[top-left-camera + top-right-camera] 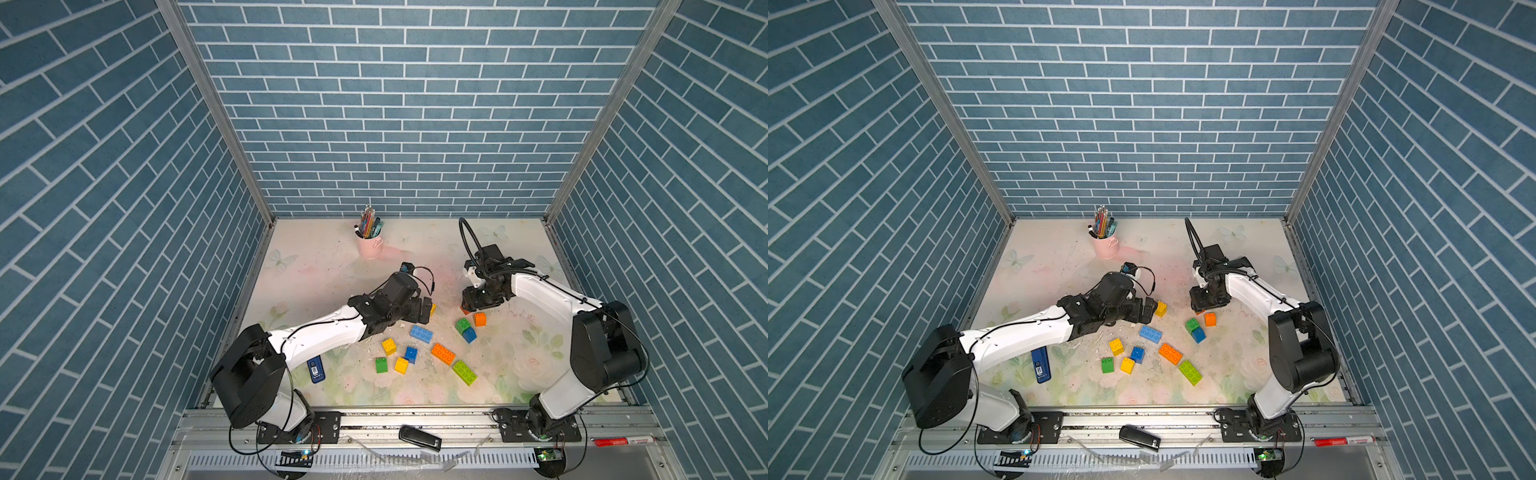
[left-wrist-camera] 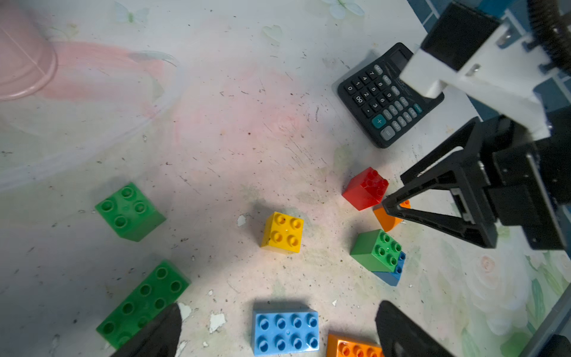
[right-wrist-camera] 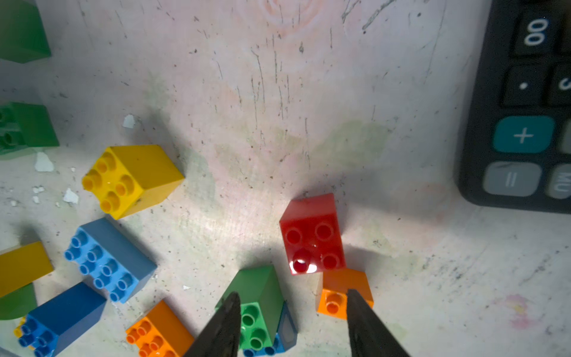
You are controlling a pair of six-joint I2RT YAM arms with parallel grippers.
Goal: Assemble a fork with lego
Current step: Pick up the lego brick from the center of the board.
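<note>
Right wrist view gave you the lego up close. The red square brick (image 3: 312, 235) lay studs up on the table (image 3: 278, 108). The orange square brick (image 3: 340, 296) was just beside its corner, and a green square brick (image 3: 259, 306) sat on a blue brick (image 3: 290, 337). A yellow square brick (image 3: 133, 179) and a light blue oblong brick (image 3: 108, 259) lay loose nearby. In a top view the orange oblong brick (image 1: 443, 353) and lime oblong brick (image 1: 464, 372) lay nearer the arm bases. Nothing fork-shaped was joined.

Your right gripper (image 3: 293, 292) hung low over that cluster, fingers at a middling gap with parts of the bricks showing between them. One tip overlapped the orange square brick, the other the green square brick. Your left gripper (image 2: 279, 306) stood spread wide and empty near the light blue oblong brick.

Here's the trouble I'd have watched for. A tip landing on the orange square brick's studs instead of its flank would likely skid it into the red square brick. The other tip could topple the green-on-blue pair. The calculator (image 2: 383, 99) sat close enough to stop a shoved brick.
</note>
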